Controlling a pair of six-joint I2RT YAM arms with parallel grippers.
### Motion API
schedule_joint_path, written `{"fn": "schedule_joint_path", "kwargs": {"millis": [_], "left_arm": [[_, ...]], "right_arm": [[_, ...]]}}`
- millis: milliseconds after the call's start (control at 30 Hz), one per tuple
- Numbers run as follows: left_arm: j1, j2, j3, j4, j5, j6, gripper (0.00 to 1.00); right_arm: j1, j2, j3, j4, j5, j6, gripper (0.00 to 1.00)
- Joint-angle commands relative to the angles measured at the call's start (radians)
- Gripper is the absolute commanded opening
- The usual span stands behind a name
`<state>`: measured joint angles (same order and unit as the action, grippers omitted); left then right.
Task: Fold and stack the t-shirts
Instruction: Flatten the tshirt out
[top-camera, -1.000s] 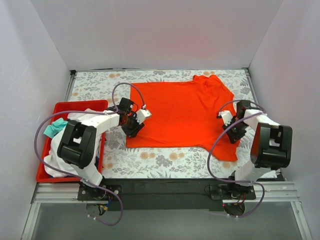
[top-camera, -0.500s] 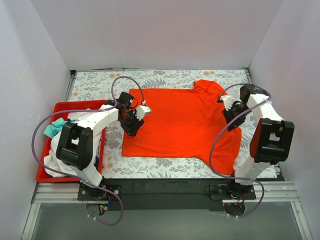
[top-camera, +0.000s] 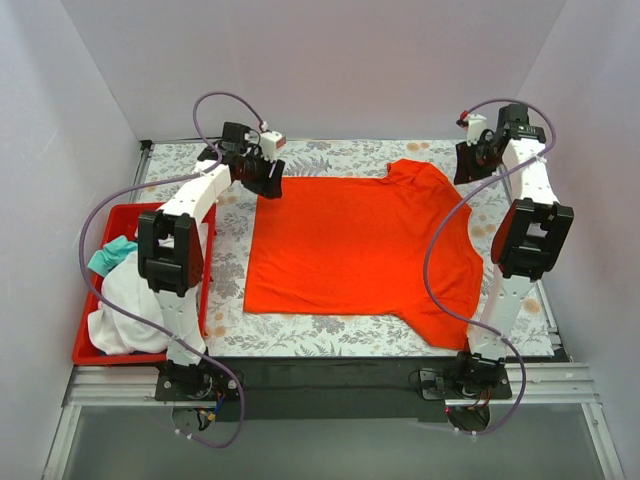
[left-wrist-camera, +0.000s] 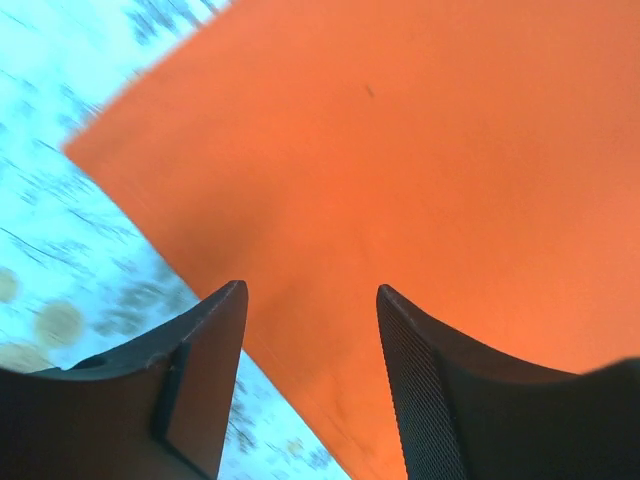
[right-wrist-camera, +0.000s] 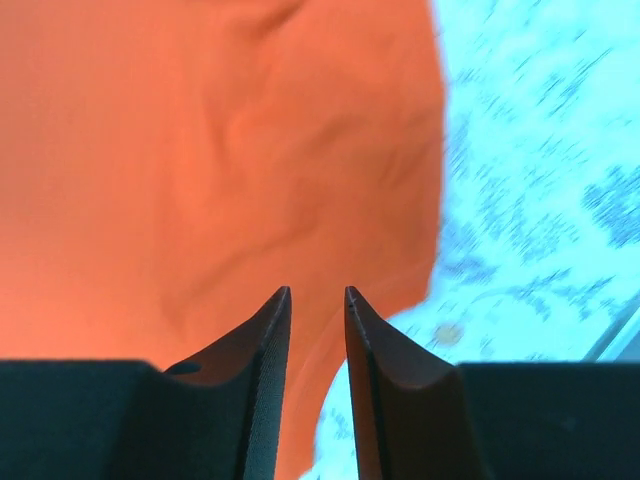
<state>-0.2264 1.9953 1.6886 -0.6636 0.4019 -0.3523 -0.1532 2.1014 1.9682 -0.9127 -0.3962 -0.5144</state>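
The bright orange-red t-shirt (top-camera: 350, 250) lies spread flat on the flowered table, with one sleeve bunched at the far right and the other at the near right. My left gripper (top-camera: 268, 182) hovers over its far left corner, and the left wrist view shows the jaws (left-wrist-camera: 310, 290) wide open and empty above the shirt's edge (left-wrist-camera: 400, 150). My right gripper (top-camera: 467, 165) is by the far right sleeve, and the right wrist view shows the jaws (right-wrist-camera: 317, 290) narrowly apart and empty above the cloth (right-wrist-camera: 200, 150). A white t-shirt (top-camera: 125, 300) and a teal one (top-camera: 105, 255) lie crumpled in the bin.
A red plastic bin (top-camera: 90, 350) stands at the left edge of the table and holds the crumpled shirts. White walls close in the back and both sides. Bare flowered tabletop (top-camera: 300, 325) shows around the orange shirt.
Both arms have stretched from the shirt's side edges to the far end of the table. The shirt slid a little left and nearer, then stayed put. Both grippers now hold nothing.
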Motion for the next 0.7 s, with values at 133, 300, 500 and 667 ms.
{"fn": "schedule_joint_path", "kwargs": {"millis": [133,300,500,667], "left_arm": [[0.036,0.103,0.184,0.099,0.038,-0.112,0.61],[0.062,0.158,0.220,0.134,0.031,-0.135,0.64],[0.087,0.234,0.270,0.130,0.026,-0.151,0.65],[0.091,0.263,0.270,0.131,0.015,-0.139,0.65]], "right_arm": [[0.000,0.258,0.323,0.070,-0.024,0.114,0.51],[0.012,0.296,0.290,0.216,-0.026,0.154,0.61],[0.029,0.345,0.274,0.305,-0.027,0.172,0.60],[0.037,0.382,0.274,0.342,-0.023,0.186,0.58]]}}
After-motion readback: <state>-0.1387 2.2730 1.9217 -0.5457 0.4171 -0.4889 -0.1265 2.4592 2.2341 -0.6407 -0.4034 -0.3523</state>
